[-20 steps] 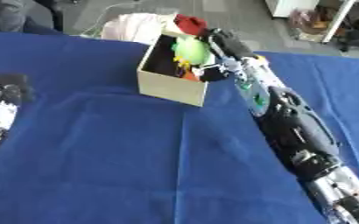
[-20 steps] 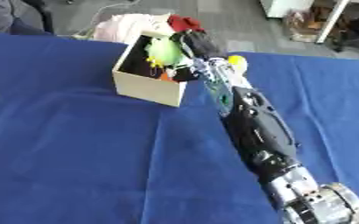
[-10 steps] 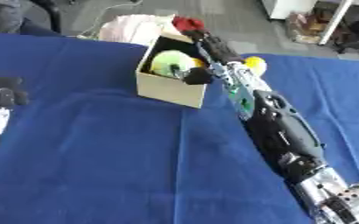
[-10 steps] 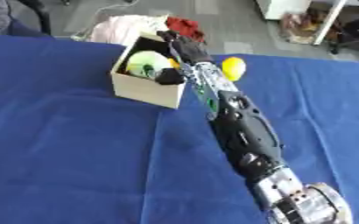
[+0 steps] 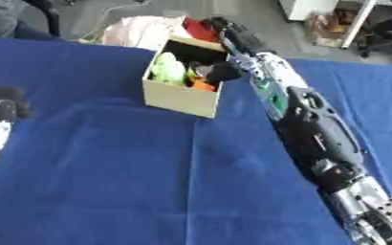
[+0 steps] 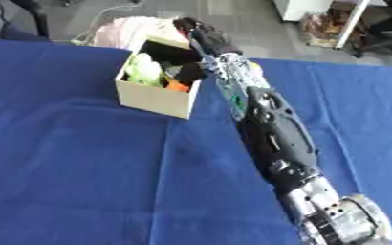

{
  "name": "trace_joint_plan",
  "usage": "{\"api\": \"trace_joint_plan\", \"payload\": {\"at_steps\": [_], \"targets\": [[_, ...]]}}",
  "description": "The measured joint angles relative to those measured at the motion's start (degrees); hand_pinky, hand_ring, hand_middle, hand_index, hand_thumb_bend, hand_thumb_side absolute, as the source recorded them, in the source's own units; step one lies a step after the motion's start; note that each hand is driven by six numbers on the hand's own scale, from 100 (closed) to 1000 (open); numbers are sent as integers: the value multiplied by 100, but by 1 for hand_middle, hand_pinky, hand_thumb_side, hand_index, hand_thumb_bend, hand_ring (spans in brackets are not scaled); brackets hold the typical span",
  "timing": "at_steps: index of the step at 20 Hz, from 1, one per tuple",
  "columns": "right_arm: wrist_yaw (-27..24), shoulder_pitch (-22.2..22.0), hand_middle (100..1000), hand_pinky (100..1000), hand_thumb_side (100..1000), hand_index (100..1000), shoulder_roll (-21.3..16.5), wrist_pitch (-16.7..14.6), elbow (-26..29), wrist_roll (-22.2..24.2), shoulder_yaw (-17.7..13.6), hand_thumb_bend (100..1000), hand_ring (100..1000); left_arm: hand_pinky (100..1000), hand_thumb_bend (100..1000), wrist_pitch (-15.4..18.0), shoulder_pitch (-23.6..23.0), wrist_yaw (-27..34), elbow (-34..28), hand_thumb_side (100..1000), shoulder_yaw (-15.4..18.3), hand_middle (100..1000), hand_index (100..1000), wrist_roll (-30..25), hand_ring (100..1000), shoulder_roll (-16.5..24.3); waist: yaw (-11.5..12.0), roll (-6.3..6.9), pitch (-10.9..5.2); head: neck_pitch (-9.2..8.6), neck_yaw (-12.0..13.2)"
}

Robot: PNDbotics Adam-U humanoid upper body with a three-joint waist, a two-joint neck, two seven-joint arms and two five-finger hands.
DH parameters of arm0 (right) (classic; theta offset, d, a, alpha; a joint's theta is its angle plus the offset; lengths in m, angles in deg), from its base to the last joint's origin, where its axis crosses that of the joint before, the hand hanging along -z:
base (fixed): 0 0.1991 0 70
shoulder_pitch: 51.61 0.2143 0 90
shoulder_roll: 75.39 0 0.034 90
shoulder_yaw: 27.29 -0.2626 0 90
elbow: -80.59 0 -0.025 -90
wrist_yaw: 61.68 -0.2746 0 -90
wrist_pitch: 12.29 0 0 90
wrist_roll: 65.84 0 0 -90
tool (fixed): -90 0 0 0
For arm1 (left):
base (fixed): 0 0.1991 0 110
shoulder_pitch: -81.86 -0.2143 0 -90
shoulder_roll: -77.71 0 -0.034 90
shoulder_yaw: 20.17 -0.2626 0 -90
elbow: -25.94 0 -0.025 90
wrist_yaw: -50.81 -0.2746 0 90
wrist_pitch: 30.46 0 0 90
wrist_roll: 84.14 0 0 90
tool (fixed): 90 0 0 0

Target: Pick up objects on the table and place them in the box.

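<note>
Looking down my right arm [image 5: 316, 139], which runs from the lower right corner up across the blue worktop [image 5: 107, 182] toward the box [image 5: 180, 95]. Near part of the worktop is bare cloth. My left hand [image 5: 0, 117] shows at the left edge, raised above the cloth, well apart from the box; I cannot tell how its fingers stand, too blurred. Box sits mid-far on the worktop, tan, open top, upright. Inside it I see a green thing [image 5: 169, 68] on the left side, an orange bit [image 5: 202, 85] low on the right side, and a dark shape [image 5: 222, 72] just above the orange, against the box's right wall. My right hand [image 6: 206, 37] is at the box's far right corner, over the rim, fingers reaching past the far edge. Whether those fingers are clenched or released I cannot tell, they blur into the dark background. Behind the box, just off the worktop's far edge, a pinkish-white bundle [image 5: 136, 31] and something red [image 5: 201, 29] beside it.
</note>
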Motion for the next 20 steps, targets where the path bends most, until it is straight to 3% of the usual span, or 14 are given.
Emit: {"api": "trace_joint_plan", "payload": {"at_steps": [7,10,13,14,15,20], "targets": [[-482,-141,877,819,490,1000,-322,852,-256,-635,-445,259,819,869,142,0,-39,-27,26,658,29,580,762,26,620,0,-51,0,0,0,69],[-523,-141,877,819,490,1000,-337,992,-366,-811,-478,259,819,869,142,0,-42,-38,26,658,30,580,762,27,620,0,-51,0,0,0,71],[-526,-264,868,816,545,994,-347,1084,-501,-827,-575,260,821,871,137,6,-46,-47,26,663,45,580,762,35,620,0,-62,0,58,-40,110],[-509,-368,867,816,392,993,-347,1145,-615,-783,-653,327,822,871,123,8,-46,-48,26,663,49,580,762,37,620,0,-53,0,92,-54,120],[-473,-428,866,816,556,991,-347,1212,-736,-741,-706,262,823,871,136,9,-46,-49,26,663,55,580,762,38,620,-2,-43,0,104,-61,123],[-357,-434,864,816,561,984,-335,1527,-1344,-693,-759,267,825,871,133,11,-46,-51,26,664,62,580,762,40,620,-3,-20,0,113,-101,124]]}}
